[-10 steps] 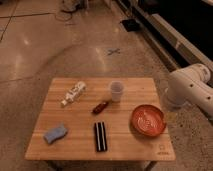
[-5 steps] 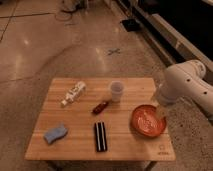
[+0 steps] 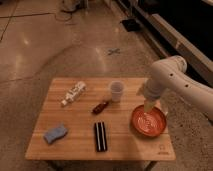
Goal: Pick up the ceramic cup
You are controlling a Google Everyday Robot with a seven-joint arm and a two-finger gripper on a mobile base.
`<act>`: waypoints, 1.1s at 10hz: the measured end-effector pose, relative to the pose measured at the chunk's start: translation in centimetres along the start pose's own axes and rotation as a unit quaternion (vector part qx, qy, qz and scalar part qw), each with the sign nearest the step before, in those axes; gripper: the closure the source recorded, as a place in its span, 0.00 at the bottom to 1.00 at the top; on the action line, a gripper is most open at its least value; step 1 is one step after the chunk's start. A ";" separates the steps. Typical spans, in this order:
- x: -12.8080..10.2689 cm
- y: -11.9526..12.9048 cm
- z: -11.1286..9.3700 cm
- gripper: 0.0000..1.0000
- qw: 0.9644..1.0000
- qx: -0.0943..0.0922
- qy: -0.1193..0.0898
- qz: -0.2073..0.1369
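The ceramic cup (image 3: 116, 90) is small, pale and slightly tapered. It stands upright on the wooden table (image 3: 75, 142), at the back centre-right. The white arm comes in from the right. My gripper (image 3: 149, 106) hangs at its end over the back rim of the red bowl (image 3: 148, 121), to the right of the cup and apart from it.
A white bottle (image 3: 73, 93) lies at the back left. A small red-brown object (image 3: 100, 106) lies in front of the cup. A black bar (image 3: 100, 136) lies at the front centre. A blue sponge (image 3: 55, 133) lies at the front left. A blue cross (image 3: 114, 51) marks the floor.
The arm has swung left from the table's right edge, and the gripper now hangs over the red bowl, closer to the cup. The things on the table have not moved.
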 end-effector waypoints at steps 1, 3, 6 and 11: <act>-0.4 -1.5 0.9 0.35 1.000 0.002 0.000 -0.013; -1.4 -3.6 1.5 0.35 1.000 0.005 -0.003 -0.027; -3.0 -6.1 2.7 0.35 0.999 0.007 -0.004 -0.053; -4.6 -9.0 5.5 0.35 0.997 -0.002 -0.001 -0.073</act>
